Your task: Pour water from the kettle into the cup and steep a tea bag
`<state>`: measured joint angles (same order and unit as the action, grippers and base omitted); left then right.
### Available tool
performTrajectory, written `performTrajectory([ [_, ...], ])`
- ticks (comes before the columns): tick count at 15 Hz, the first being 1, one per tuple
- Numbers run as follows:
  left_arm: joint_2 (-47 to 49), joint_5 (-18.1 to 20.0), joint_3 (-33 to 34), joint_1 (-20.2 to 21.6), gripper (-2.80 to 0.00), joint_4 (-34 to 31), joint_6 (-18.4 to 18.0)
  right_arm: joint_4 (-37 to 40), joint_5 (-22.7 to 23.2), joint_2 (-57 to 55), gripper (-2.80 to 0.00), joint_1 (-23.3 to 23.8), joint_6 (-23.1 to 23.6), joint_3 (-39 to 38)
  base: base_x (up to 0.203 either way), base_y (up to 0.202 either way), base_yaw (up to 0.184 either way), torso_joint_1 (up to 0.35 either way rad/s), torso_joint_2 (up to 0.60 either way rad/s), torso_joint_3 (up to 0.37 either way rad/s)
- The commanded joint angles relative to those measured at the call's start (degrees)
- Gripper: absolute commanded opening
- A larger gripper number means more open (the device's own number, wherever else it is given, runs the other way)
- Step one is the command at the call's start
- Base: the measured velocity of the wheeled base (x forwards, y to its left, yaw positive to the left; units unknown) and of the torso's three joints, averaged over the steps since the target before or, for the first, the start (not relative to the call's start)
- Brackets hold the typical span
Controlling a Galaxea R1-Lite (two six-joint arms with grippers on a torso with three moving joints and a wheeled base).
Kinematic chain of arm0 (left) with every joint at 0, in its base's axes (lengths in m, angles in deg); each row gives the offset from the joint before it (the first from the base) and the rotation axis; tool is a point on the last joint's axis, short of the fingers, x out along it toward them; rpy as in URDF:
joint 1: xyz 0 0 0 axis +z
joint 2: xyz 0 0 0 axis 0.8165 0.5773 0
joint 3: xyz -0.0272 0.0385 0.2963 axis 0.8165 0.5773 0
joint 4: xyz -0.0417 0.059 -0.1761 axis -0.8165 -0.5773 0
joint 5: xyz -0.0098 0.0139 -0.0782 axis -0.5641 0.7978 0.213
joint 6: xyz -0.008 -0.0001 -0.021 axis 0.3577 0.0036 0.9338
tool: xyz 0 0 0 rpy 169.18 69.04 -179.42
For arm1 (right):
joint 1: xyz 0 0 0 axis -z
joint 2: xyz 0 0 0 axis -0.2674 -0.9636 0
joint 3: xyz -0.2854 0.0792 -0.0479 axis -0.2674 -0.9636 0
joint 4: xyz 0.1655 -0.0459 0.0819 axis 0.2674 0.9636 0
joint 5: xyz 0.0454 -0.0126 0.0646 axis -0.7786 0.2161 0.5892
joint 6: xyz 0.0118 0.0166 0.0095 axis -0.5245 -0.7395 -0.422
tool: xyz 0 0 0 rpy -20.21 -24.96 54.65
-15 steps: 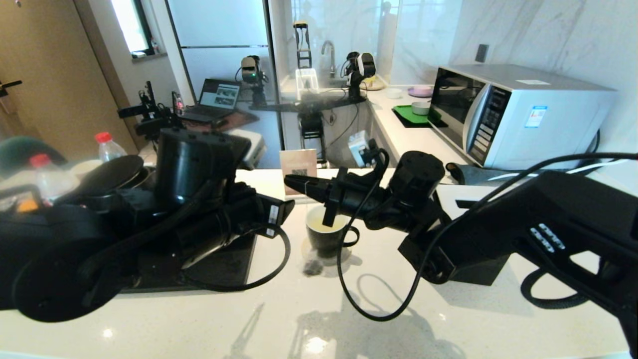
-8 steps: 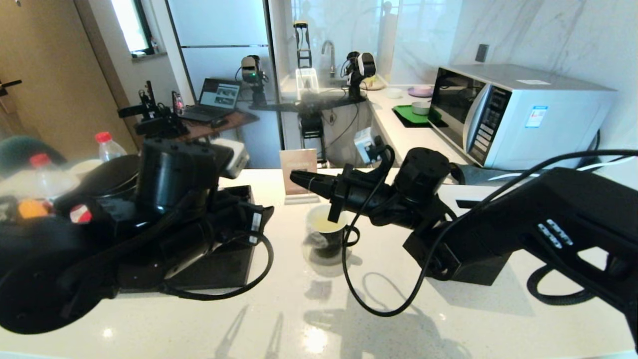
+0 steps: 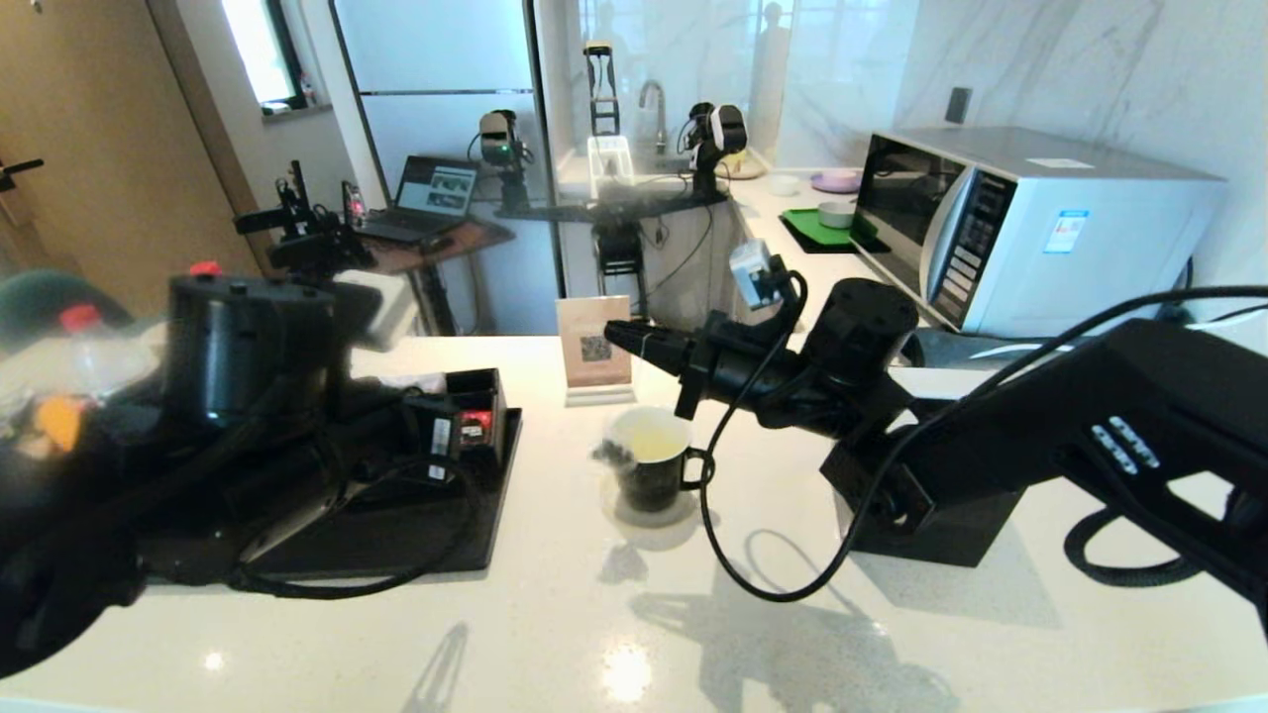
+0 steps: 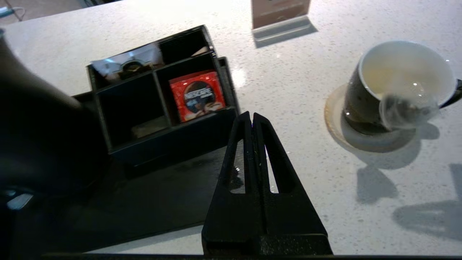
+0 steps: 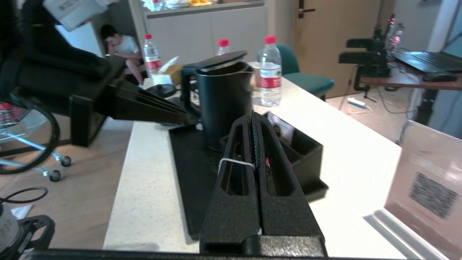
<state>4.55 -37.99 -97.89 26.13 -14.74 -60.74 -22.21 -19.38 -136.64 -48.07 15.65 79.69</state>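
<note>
The black cup (image 3: 649,480), pale inside, stands on a round coaster (image 4: 334,121) mid-counter. My right gripper (image 3: 616,337) hovers above and behind it, shut on the thin white string (image 5: 232,162), which crosses one finger. The tea bag (image 3: 614,454) hangs blurred at rim height by the cup's left side, also seen as a tea bag (image 4: 400,112) against the rim; I cannot tell if it touches. The black kettle (image 5: 223,97) stands on the tray, hidden behind my left arm in the head view. My left gripper (image 4: 252,116) is shut and empty over the tray's edge.
A black tray (image 3: 396,540) carries a compartment box (image 4: 162,144) with a red packet (image 4: 197,94). A QR sign stand (image 3: 594,349) is behind the cup. A black tissue box (image 3: 941,530) sits at right, a microwave (image 3: 1030,228) behind. Water bottles (image 5: 270,74) stand beyond the kettle.
The right gripper rose and drew back to the right, lifting the tea bag from the counter beside the cup up to rim height. The left arm pulled back to the left.
</note>
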Motion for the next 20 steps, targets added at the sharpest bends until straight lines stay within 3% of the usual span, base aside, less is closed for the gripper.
performTrajectory([
  [1, -3.5, -0.1, 2.2, 2.5, -2.80, 0.0, 0.1, 0.2, 0.2, 0.3, -2.80, 1.0, 0.0, 1.5, 0.000, 0.000, 0.000, 0.000, 0.00, 0.000],
  [6, -6.0, 0.0, 3.8, 7.2, -2.80, 0.2, 0.1, 3.8, -0.4, -0.8, -2.80, 2.4, 0.0, 7.0, 0.000, 0.000, 0.000, 0.000, 0.00, 0.000],
  [9, -6.4, 0.0, 4.0, 7.8, -2.80, 0.2, 0.1, 5.9, -0.4, -1.6, -2.80, 3.4, 0.0, 9.7, 0.000, 0.000, 0.000, 0.000, 0.00, 0.000],
  [12, -6.4, 0.0, 4.0, 8.2, -2.80, 0.2, 0.1, 5.8, -0.4, -2.5, -2.80, 3.9, 0.0, 9.6, 0.000, 0.000, 0.000, 0.000, 0.00, 0.000],
  [20, -6.1, 1.0, 2.7, 16.0, -2.80, 0.2, 0.0, 5.1, -0.3, -4.6, -2.80, 3.8, 1.3, 8.2, 0.000, 0.000, 0.000, 0.000, 0.00, 0.000],
])
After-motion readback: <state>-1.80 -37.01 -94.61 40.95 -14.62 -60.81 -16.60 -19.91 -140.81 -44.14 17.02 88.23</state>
